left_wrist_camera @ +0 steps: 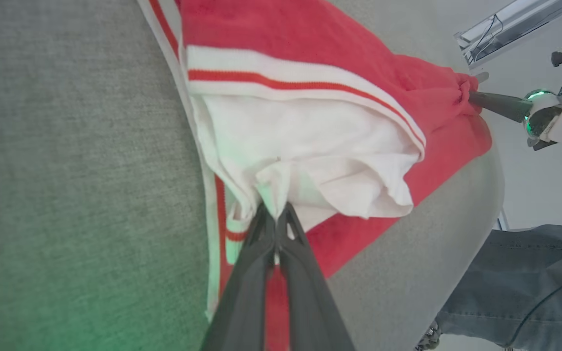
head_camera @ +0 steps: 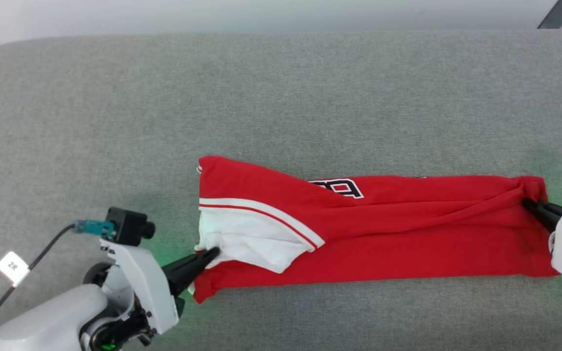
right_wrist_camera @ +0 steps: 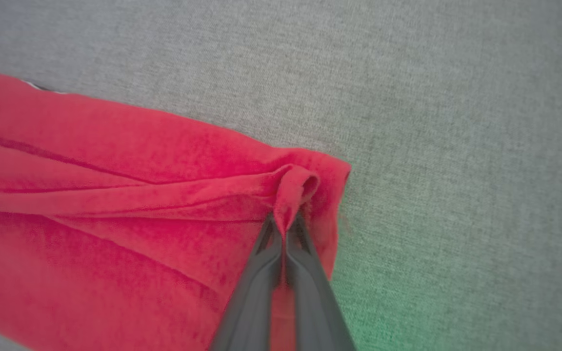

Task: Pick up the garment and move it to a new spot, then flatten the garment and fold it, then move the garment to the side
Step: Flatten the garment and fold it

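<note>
The garment (head_camera: 408,234) lies as a long folded band stretched between the two claws, on the grey fabric surface (head_camera: 281,97). The left gripper (head_camera: 210,254) is pressed together on the white sleeve (head_camera: 247,239) at its end of the band, with a bunch of white cloth pinched right at its fingertips. The right gripper (head_camera: 530,204) is closed too, nipping a small puckered fold of red hem at the opposite end. Creases run from that pinch back toward the left claw. Red-and-white striped trim (head_camera: 261,209) borders the sleeve, and part of a black, white-outlined numeral (head_camera: 339,186) peeks from a fold midway between the claws. Past the surface's edge, near the right claw, is a person's leg in jeans (left_wrist_camera: 520,273)
</note>
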`<state>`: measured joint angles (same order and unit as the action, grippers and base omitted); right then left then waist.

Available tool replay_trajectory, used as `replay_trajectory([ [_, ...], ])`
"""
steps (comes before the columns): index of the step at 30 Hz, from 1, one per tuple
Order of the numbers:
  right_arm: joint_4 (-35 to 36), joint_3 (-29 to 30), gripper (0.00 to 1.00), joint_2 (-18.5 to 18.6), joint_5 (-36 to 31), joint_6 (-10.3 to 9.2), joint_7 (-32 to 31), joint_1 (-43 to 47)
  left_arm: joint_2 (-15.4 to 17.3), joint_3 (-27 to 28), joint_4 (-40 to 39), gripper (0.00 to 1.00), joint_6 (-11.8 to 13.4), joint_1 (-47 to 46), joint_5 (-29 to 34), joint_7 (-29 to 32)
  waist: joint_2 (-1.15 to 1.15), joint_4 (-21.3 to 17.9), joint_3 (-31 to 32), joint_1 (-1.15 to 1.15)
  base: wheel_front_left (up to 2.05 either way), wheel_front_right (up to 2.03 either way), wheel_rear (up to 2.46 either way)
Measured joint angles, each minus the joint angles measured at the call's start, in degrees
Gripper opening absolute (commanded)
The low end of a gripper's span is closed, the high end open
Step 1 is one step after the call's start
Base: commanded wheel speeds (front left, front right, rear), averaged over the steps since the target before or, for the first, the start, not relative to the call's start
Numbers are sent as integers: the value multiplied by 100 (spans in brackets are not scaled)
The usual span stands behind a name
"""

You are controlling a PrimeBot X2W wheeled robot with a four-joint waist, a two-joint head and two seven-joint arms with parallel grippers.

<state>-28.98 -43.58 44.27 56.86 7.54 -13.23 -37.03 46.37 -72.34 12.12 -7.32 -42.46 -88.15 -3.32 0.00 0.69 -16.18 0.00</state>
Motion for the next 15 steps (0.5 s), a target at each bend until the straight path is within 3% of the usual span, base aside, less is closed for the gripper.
replay_trajectory([
  [1,-9,-19,9,-32,-7,0,71,-3,-10,-4,93,2,0,18,77,-48,0,-19,1,0,0,0,0],
  [2,-26,-22,31,-65,4,-1,124,-5,-8,-1,156,12,0,25,114,-78,0,-36,6,0,0,0,0],
  [3,-34,-32,44,-82,21,-1,168,-10,-16,-3,169,26,0,39,131,-132,0,-48,20,0,0,0,0],
  [4,-33,-43,78,-90,37,-1,203,-13,-40,5,175,58,0,63,146,-218,0,-55,39,0,0,0,0],
  [5,-32,-46,98,-86,57,-1,248,-14,-52,11,181,99,0,86,151,-285,0,-60,62,0,0,0,0],
  [15,366,111,100,445,706,-1,477,531,-135,219,180,100,138,541,524,-1066,0,41,552,0,0,0,0],
])
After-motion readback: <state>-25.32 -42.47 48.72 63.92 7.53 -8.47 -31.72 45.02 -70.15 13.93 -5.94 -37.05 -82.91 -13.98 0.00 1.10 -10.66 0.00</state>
